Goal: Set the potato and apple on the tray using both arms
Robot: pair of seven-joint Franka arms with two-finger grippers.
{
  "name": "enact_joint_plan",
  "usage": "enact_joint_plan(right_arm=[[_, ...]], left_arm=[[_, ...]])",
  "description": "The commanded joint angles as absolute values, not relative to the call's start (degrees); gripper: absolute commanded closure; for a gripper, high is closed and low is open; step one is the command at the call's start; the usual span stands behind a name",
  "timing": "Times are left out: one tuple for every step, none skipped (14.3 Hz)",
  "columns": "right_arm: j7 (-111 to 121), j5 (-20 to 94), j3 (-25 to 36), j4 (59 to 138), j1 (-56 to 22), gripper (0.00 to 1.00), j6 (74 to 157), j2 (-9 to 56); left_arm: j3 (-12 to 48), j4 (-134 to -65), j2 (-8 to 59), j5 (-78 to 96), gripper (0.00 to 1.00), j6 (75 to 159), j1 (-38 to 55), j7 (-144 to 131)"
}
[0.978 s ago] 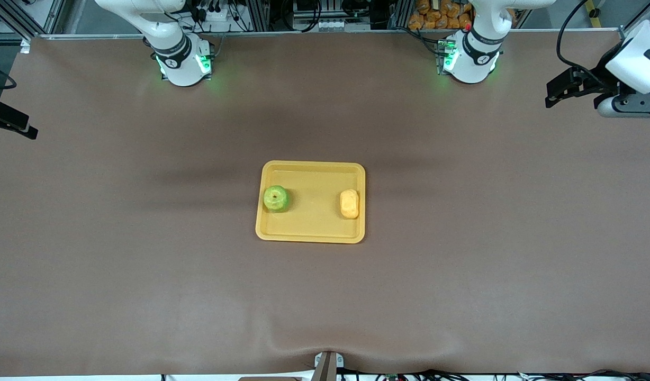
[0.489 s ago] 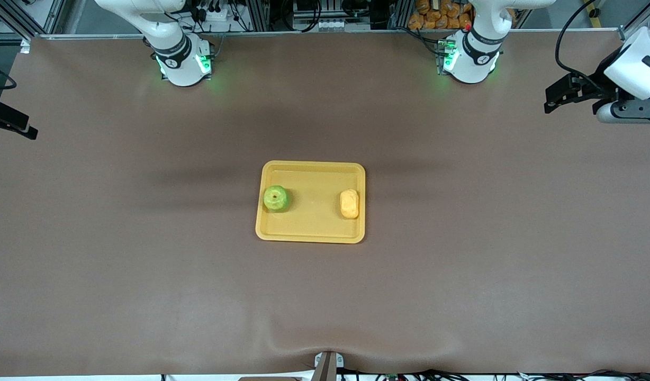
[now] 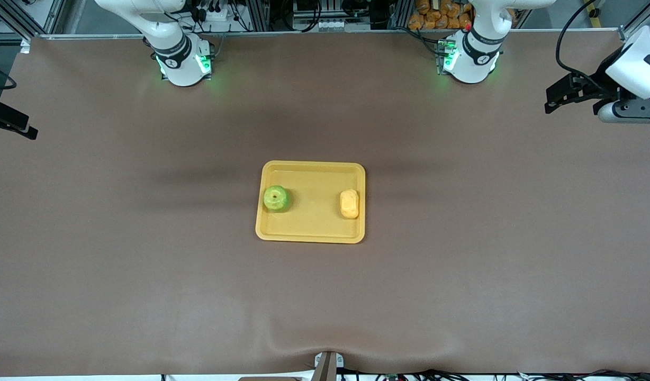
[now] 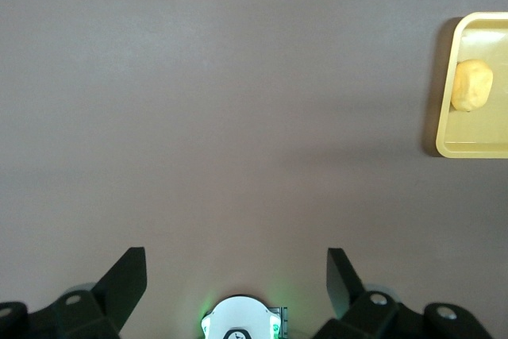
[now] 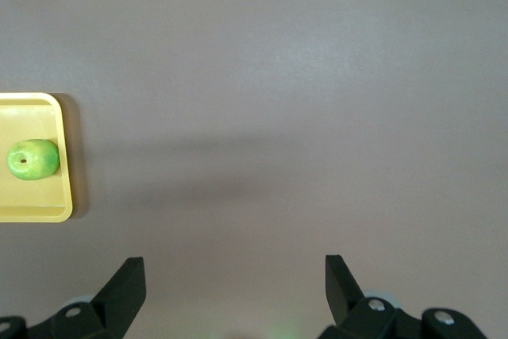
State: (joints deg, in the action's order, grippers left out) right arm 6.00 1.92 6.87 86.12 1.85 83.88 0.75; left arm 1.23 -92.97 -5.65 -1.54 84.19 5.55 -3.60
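The yellow-orange tray [image 3: 310, 234] lies in the middle of the table. The green apple [image 3: 276, 198] sits on it at the right arm's end. The pale-yellow potato [image 3: 349, 203] lies on it at the left arm's end. My left gripper [image 3: 557, 99] is open and empty, up over bare table at the left arm's end, well away from the tray. My right gripper [image 3: 10, 124] is at the right arm's end of the table, also well away from the tray. In the left wrist view my left gripper [image 4: 236, 269] is open, with the potato [image 4: 473, 85] and tray [image 4: 444, 144] off to one side. In the right wrist view my right gripper [image 5: 230, 271] is open, with the apple [image 5: 32, 159] on the tray [image 5: 65, 196].
The brown table mat [image 3: 462, 264] is bare around the tray. The arm bases [image 3: 183, 61] [image 3: 470, 58] with green lights stand along the table's edge farthest from the front camera. A small mount [image 3: 327, 365] sits at the edge nearest that camera.
The left arm's hand has shifted slightly at its end of the table. The apple, potato, tray and right arm have not moved.
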Motion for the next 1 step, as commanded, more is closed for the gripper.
enact_joint_plan(right_arm=[[6.15,2.99,6.59,85.43,2.37,0.00,83.76,1.41]], left_arm=[[1.05,-92.37,-5.80,-0.26,0.00,84.20,5.27,-2.37]])
